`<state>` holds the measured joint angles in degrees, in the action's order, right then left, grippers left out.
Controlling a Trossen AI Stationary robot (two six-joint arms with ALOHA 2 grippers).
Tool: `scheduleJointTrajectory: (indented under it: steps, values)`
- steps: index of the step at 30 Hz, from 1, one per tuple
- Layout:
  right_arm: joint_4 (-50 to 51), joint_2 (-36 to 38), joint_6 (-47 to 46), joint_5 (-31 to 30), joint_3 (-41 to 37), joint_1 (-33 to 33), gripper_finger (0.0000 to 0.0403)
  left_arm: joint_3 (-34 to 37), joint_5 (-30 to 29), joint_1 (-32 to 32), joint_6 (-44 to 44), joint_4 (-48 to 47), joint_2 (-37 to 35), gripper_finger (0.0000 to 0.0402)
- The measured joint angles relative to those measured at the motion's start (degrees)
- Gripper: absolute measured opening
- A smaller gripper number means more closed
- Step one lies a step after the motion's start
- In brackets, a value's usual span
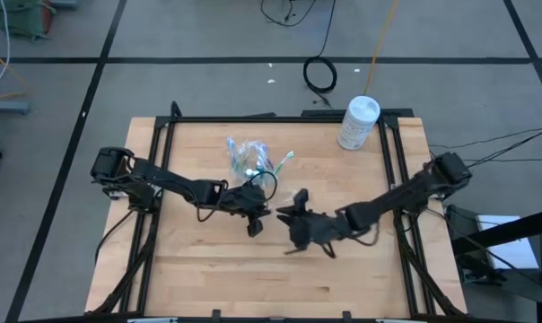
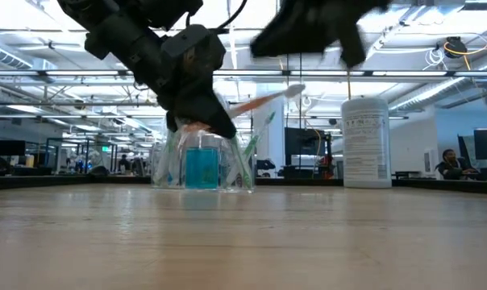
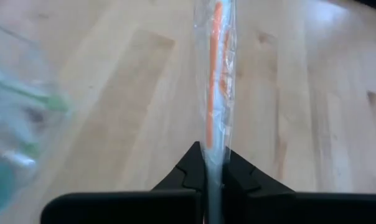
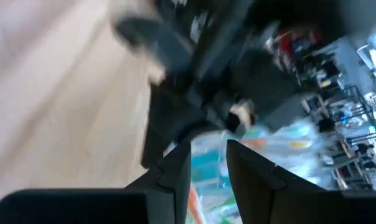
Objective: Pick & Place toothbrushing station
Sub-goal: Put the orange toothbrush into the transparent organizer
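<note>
On the wooden table (image 1: pixel 343 269), the left gripper (image 1: pixel 255 221) is sitting just off centre, its jaws clamped on an orange toothbrush (image 3: pixel 215 87) sealed in a clear sleeve. In the left wrist view the brush is running straight out from between the closed fingers (image 3: pixel 238 180), so its long axis is lining up with the gripper's own reach.

The clear cup (image 1: pixel 246 160), holding more toothbrushes and a small bottle of blue liquid, is standing at about twelve o'clock from the left gripper, toward the far edge of the table and near it. That is the relation the next move looks to be turning on: the held brush probably needs to be carried up toward twelve o'clock and tipped over the cup's mouth. The left arm is clearly the nearer one to the cup.

The right gripper (image 1: pixel 298 218) is hanging at roughly three o'clock from the left one, just beside it, its jaws standing apart with nothing seen between them.

The white canister (image 1: pixel 358 123) is standing at the table's one o'clock corner, well apart from the cup. Its label is carrying print, but none of it is legible.
</note>
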<state>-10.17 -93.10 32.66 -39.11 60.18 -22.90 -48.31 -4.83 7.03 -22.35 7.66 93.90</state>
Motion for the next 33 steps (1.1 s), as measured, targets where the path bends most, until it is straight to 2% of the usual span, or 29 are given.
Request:
scheduleJointTrajectory:
  steps: [5, 8, 10, 13, 15, 18, 20, 22, 25, 29, 33]
  values:
    - [0.2, 7.4, -4.9, -0.1, -1.4, -2.9, 0.0091, 0.1, -5.7, 0.0, 3.8, 0.2, -4.5, 0.0016]
    - [-1.3, 12.3, -10.4, 0.2, -5.1, -2.9, 0.009, 0.1, -10.1, 0.0, 8.3, 2.0, -8.0, 0.0011]
    - [-7.1, 14.8, -13.1, 0.4, -9.5, -1.4, 0.0091, 0.1, -12.4, 0.3, 11.6, 4.2, -10.1, 0.0016]
    - [-22.2, 17.1, -13.8, 1.1, -18.3, 2.0, 0.009, 0.0, -15.1, 1.1, 16.1, 7.9, -12.2, 0.002]
    - [-37.9, 17.2, -14.7, 7.1, -24.2, 5.0, 0.0089, 0.0, -15.8, 1.6, 19.3, 10.5, -12.5, 0.0012]
    - [-59.4, 15.6, -20.3, 22.2, -31.3, 10.4, 0.0089, 0.0, -15.9, 2.3, 23.1, 12.5, -12.4, 0.001]
    - [-68.4, 13.6, -25.8, 30.6, -34.5, 13.5, 0.0089, 0.0, -15.9, 2.6, 23.5, 13.9, -11.9, 0.0015]
    - [-74.1, 11.4, -30.9, 35.9, -35.5, 15.8, 0.0089, 0.0, -15.8, 2.6, 23.3, 13.4, -11.8, 0.0021]
    - [-77.0, 8.3, -32.6, 39.1, -34.3, 17.7, 0.0089, 0.0, -15.8, 2.5, 22.3, 13.6, -11.6, 0.0016]
    - [-73.8, 4.0, -30.7, 39.4, -29.2, 18.6, 0.0089, 0.0, -15.8, 2.5, 22.2, 13.2, -11.3, 0.001]
    - [-69.9, 1.4, -32.0, 39.4, -24.2, 18.8, 0.0089, 0.0, -16.0, 2.5, 21.9, 13.2, -11.4, 0.0023]
